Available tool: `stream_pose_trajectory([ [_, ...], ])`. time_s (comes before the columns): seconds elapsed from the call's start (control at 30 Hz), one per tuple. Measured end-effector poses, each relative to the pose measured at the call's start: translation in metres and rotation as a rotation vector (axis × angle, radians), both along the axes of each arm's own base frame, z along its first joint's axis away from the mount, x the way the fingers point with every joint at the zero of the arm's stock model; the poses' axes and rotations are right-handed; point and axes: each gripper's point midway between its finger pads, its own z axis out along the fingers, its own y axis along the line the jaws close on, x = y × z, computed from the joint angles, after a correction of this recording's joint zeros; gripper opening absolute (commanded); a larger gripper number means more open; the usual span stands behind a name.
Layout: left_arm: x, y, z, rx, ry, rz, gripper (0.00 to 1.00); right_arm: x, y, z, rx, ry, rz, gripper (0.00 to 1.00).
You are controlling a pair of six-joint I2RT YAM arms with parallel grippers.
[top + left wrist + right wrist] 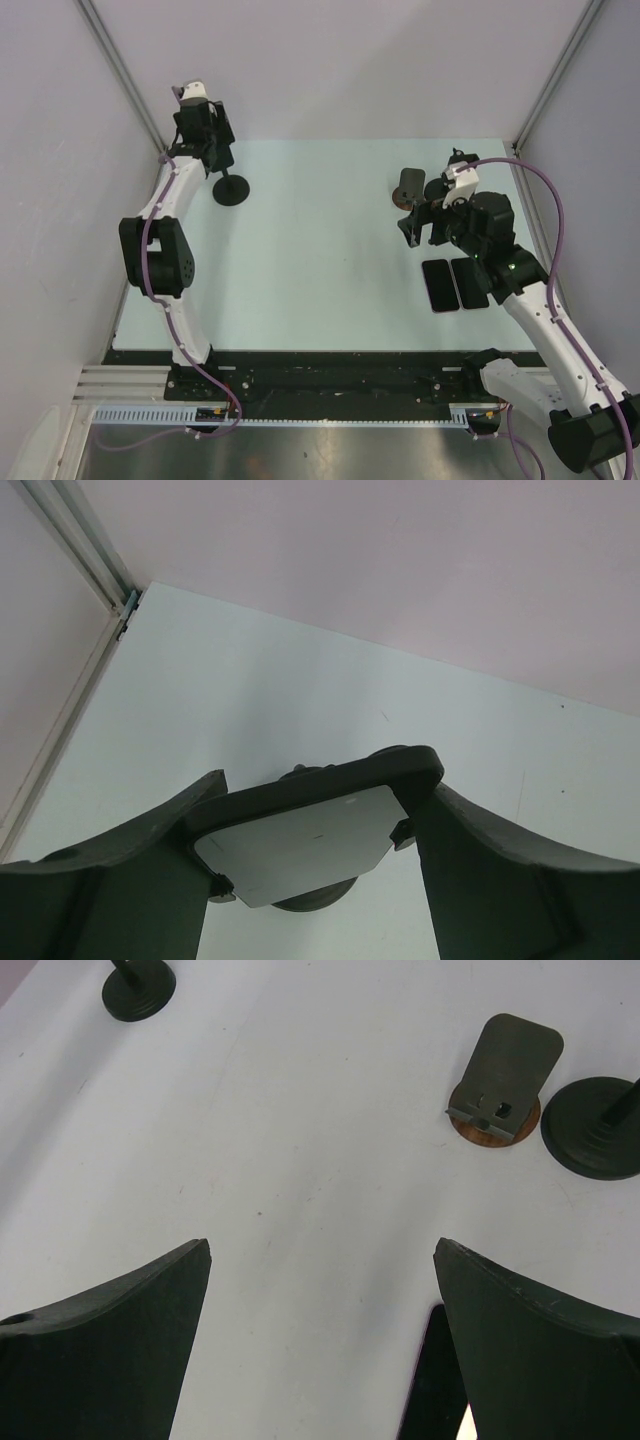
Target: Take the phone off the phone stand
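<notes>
In the left wrist view a dark phone with a reflective screen sits crosswise between my left fingers, which press on its two long sides. The round black base of its phone stand shows just below it. In the top view the left gripper is at the far left corner, above the stand's black base; the phone is hidden there. I cannot tell whether the phone still rests in the stand. My right gripper is open and empty above the table.
Two dark phones lie flat side by side under the right arm; one edge shows in the right wrist view. A grey stand on a wooden base and another round black base stand ahead of the right gripper.
</notes>
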Motion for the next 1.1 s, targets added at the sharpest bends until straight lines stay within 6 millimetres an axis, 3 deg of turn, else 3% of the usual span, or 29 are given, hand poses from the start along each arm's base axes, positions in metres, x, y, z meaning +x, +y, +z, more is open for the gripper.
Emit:
stream_pose_trajectory([
  [0.27, -0.002, -0.009, 0.003, 0.010, 0.006, -0.065, 0.13, -0.002, 0.002, -0.003, -0.001, 0.005, 0.007, 1.00],
  [0.37, -0.010, -0.023, 0.005, 0.010, 0.015, -0.135, 0.02, -0.004, 0.003, -0.001, 0.004, -0.001, 0.013, 1.00],
  [0.43, -0.021, -0.036, 0.007, 0.004, 0.028, -0.185, 0.00, -0.006, 0.006, 0.000, 0.008, -0.004, 0.022, 0.99],
  [0.63, -0.073, -0.101, 0.014, -0.031, 0.056, -0.381, 0.00, -0.013, 0.020, 0.003, 0.029, -0.003, 0.060, 0.98],
  [0.87, -0.155, -0.187, 0.033, -0.063, 0.032, -0.636, 0.00, -0.030, 0.056, 0.002, 0.022, -0.015, 0.145, 0.96],
  [0.97, -0.193, -0.214, 0.035, -0.082, 0.029, -0.725, 0.00, -0.040, 0.077, -0.005, 0.013, -0.011, 0.185, 0.94],
  [1.1, -0.234, -0.236, 0.033, -0.101, 0.032, -0.805, 0.00, -0.053, 0.103, -0.020, 0.000, -0.007, 0.225, 0.90],
])
